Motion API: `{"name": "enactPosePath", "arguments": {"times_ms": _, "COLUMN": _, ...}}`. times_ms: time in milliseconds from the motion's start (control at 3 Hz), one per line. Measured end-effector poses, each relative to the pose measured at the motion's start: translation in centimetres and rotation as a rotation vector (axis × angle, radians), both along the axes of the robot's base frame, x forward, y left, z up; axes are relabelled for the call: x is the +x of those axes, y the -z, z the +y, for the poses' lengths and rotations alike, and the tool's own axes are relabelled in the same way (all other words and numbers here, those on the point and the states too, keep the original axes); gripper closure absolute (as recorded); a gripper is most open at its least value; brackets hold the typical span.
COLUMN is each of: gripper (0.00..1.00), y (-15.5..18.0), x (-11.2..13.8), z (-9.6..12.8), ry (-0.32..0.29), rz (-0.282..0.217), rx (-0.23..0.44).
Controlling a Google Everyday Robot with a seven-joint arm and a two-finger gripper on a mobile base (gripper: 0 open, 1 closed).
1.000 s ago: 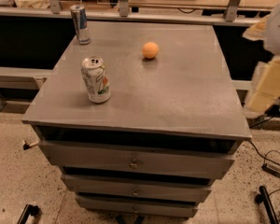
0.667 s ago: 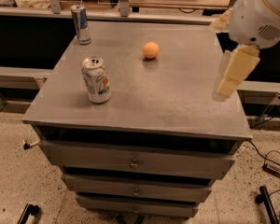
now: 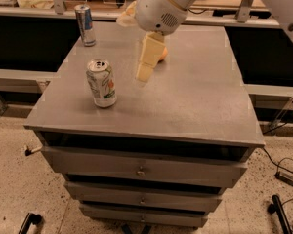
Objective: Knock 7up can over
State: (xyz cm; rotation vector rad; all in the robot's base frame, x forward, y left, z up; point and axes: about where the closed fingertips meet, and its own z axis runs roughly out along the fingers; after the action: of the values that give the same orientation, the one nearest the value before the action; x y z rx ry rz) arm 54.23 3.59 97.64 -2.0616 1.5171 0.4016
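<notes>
Gripper (image 3: 146, 64) hovers near upright 7up can (image 3: 101, 83) — orange (image 3: 164, 55) half-hidden.

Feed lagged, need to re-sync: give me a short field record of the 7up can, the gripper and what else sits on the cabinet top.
7up can: upright, front-left on the cabinet top
gripper: over the top, right of the 7up can, not touching it
slim can: upright, back-left corner
orange ball: behind the gripper, partly hidden
task state: can not yet knocked over
</notes>
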Motion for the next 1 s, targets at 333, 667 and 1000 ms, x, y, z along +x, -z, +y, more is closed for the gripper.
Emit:
{"name": "enactPosePath", "arguments": {"times_ms": 333, "gripper": 0.0, "y": 0.0, "x": 0.0, "z": -0.1, "ry": 0.002, "rz": 0.0, "rx": 0.0}}
{"name": "enactPosePath", "arguments": {"times_ms": 667, "gripper": 0.0, "y": 0.2, "x": 0.1, "z": 0.1, "ry": 0.003, "rz": -0.009, "rx": 0.026}}
{"name": "enactPosePath", "arguments": {"times_ms": 1000, "gripper": 0.0, "y": 4.2, "x": -0.5, "z": 1.9, "ry": -0.028, "rz": 0.008, "rx": 0.268}}
